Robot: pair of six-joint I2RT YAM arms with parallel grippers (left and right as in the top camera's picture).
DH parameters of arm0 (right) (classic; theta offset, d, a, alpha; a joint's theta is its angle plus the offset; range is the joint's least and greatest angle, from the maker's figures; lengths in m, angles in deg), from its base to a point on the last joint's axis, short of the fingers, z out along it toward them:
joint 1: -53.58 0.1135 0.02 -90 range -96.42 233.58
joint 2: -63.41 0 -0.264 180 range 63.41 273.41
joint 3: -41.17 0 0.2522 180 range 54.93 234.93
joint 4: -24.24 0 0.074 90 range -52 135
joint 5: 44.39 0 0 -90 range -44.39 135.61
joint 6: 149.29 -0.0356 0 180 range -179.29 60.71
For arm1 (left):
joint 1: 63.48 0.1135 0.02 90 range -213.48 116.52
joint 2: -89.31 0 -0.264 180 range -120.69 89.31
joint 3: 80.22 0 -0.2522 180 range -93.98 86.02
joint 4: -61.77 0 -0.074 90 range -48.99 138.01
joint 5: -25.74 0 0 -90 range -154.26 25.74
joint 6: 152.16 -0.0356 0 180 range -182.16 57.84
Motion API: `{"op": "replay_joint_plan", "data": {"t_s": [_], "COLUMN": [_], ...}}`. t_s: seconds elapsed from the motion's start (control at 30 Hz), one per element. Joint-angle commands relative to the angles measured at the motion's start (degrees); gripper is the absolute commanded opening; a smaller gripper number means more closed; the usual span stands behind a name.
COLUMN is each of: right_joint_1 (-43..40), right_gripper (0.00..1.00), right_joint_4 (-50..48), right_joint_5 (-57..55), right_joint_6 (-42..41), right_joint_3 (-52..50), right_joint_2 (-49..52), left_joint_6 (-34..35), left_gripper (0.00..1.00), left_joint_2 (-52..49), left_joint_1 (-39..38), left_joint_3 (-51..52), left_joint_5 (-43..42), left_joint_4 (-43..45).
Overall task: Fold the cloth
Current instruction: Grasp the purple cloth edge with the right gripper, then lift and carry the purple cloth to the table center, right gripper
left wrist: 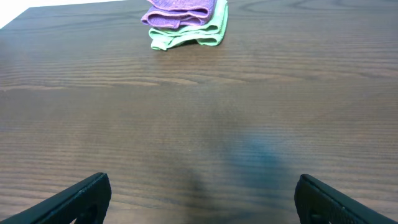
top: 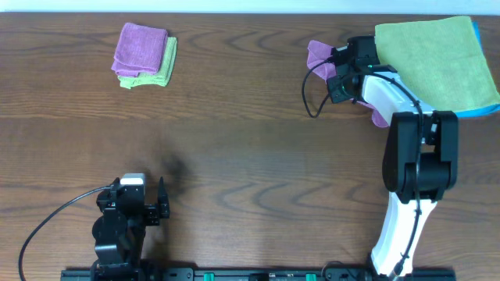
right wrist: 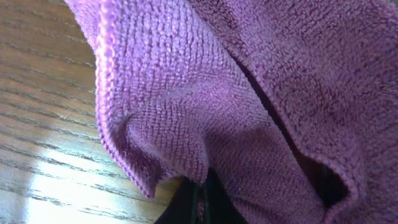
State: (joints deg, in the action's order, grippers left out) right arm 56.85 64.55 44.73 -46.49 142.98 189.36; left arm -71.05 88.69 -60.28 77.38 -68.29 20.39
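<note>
Overhead view of a dark wooden tabletop (top: 250, 140) with two robot arms. The right arm is reaching toward the far right corner, where a crumpled purple cloth (top: 316, 55) is lying just beside a large green cloth (top: 437, 55). The green cloth is spread flat over a blue cloth (top: 486, 112), which is peeking out at its edge.

The right end effector (top: 334, 72) is sitting at the purple cloth. In the right wrist view, purple terry fabric is filling the frame and draping over dark fingers (right wrist: 200, 202) that are meeting at the bottom centre. They appear to be pinched together on a fold, probably to drag the cloth onto open wood for folding.

The left end effector (left wrist: 202, 199) is waiting near the near edge, toward the left corner, with its fingers wide apart and holding nothing. A folded pile (top: 144, 53), purple on green, is resting near the far left corner, apparently finished work parked out of the way.
</note>
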Motion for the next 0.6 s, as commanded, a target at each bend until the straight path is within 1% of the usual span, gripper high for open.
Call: {"op": "replay_joint_plan", "data": {"t_s": [0.0,0.13,0.4,0.57], "right_joint_1": [0.81,1.51,2.97,3.96], "right_gripper": [0.01,0.01,0.01,0.01], "right_joint_4": [1.22,3.43,8.22,13.25], "right_joint_5": [-0.11,-0.2,-0.2,-0.15], "right_joint_6": [0.15,0.15,0.15,0.17], "right_joint_3": [0.31,0.31,0.31,0.31], "right_joint_2": [0.35,-2.14,-10.16,-14.47], "left_joint_6": [-0.55,-0.55,-0.55,-0.55], "left_gripper": [0.95,0.95,0.96,0.95], "left_joint_2": [0.42,0.42,0.42,0.42], "left_joint_1": [-0.24,-0.24,-0.24,-0.24], "left_joint_3": [0.81,0.81,0.81,0.81], "left_joint_5": [0.59,0.59,0.59,0.59], "left_joint_4": [-0.46,-0.46,-0.46,-0.46]}}
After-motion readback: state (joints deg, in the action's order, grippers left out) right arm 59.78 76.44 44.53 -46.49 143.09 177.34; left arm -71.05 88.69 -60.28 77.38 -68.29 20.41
